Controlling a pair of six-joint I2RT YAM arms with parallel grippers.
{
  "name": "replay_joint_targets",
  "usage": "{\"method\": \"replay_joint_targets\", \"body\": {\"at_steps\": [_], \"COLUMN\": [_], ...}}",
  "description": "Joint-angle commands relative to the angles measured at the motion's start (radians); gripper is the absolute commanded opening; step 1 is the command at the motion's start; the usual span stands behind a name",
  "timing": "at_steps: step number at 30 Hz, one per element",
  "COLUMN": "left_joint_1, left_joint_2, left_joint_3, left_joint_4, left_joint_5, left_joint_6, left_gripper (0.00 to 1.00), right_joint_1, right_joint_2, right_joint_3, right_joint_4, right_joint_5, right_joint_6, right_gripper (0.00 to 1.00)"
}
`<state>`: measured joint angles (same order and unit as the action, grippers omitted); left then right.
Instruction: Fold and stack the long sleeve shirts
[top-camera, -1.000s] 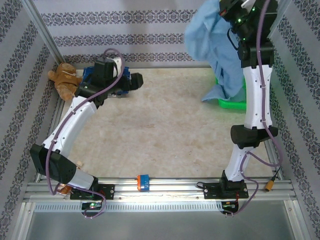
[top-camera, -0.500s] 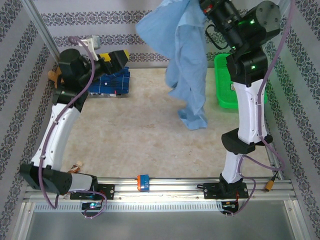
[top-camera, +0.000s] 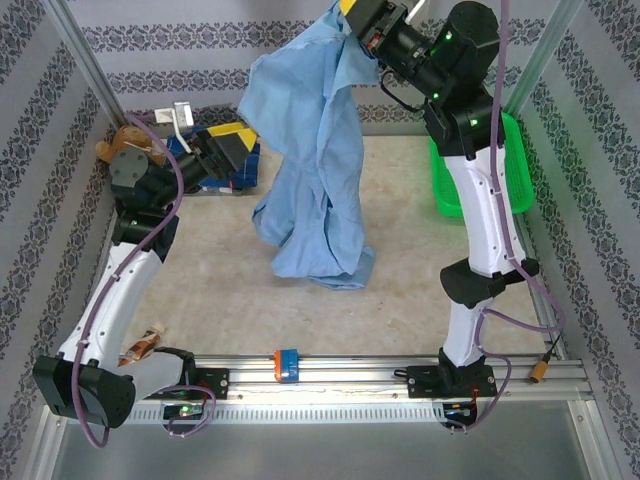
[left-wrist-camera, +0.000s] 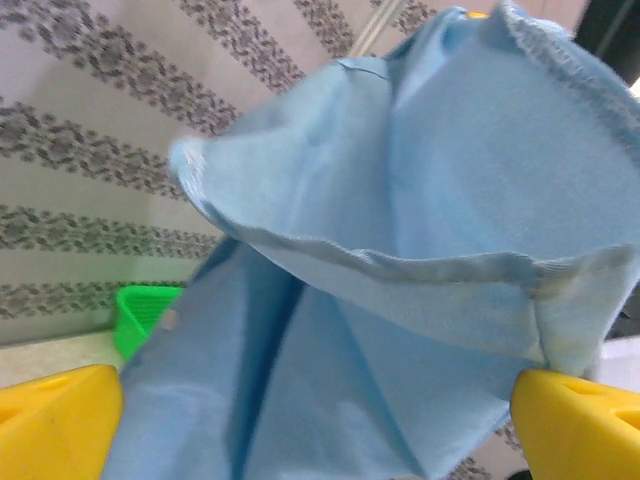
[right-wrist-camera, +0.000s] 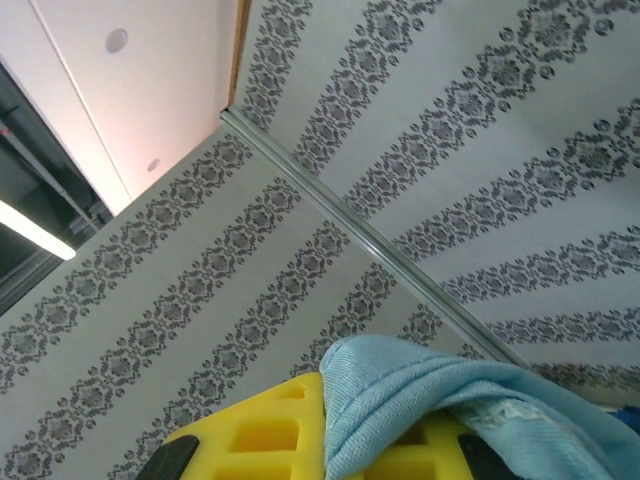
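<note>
**Transfer of the first shirt to the working area.** The right hand (top-camera: 352, 12) is clenched on an edge of the plain light blue collared cloth shirt (top-camera: 315, 170). The right wrist view shows the fabric (right-wrist-camera: 480, 410) pinched between the yellow fingers (right-wrist-camera: 260, 430). Within the last second this arm has swung the garment from above the green plastic basket (top-camera: 515, 150) at the far right to the middle of the beige surface (top-camera: 420, 260). The shirt now hangs full length from high up, and its lower hem is bunched on the surface.

The left hand (top-camera: 232, 148) has risen from the dark blue plaid shirt (top-camera: 235, 178) (folded flat in the far left corner, beside the brown teddy bear (top-camera: 118, 150)) and turned toward the hanging cloth. It is released, and in its own wrist view the shirt (left-wrist-camera: 420, 200) lies close ahead, framed between the spread fingertips (left-wrist-camera: 50, 420) without touching them.

Judged from this, folding has not begun. A second grasp by the left hand seems the likely need, to spread the shirt.
</note>
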<state>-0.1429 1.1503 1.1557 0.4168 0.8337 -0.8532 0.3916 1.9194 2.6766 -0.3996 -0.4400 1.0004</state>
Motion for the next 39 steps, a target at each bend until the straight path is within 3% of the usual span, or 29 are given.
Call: {"method": "replay_joint_targets", "body": {"at_steps": [1,10,18,32,35,39], "left_joint_1": [-0.017,-0.023,-0.023,-0.015,-0.019,-0.032], "left_joint_2": [-0.032,-0.055,0.035,0.322,0.364,0.412], "left_joint_3": [-0.034,-0.071,0.0,0.137,0.16,0.19], "left_joint_4": [0.091,0.03,-0.206,-0.037,0.127,0.217], "left_joint_5": [0.046,0.072,-0.008,0.002,0.035,0.076], "left_joint_6": [-0.038,-0.022,0.173,0.151,0.046,-0.018], "left_gripper": [0.99,0.99,0.99,0.99,0.99,0.61], "right_joint_1": [-0.039,-0.057,-0.039,0.003,0.013,0.01], "right_joint_2": [-0.007,0.017,0.031,-0.055,-0.074,-0.1], "right_joint_3": [-0.046,-0.106,-0.099,-0.178,-0.209,-0.264], "right_joint_4": [0.024,0.035,0.042,0.036,0.017,0.016], "right_joint_5": [-0.066,-0.111,-0.139,-0.166,-0.164,-0.136], "right_joint_6": [0.036,0.045,0.053,0.061,0.047,0.037], "right_gripper": [0.0,0.0,0.0,0.0,0.0,0.0]}}
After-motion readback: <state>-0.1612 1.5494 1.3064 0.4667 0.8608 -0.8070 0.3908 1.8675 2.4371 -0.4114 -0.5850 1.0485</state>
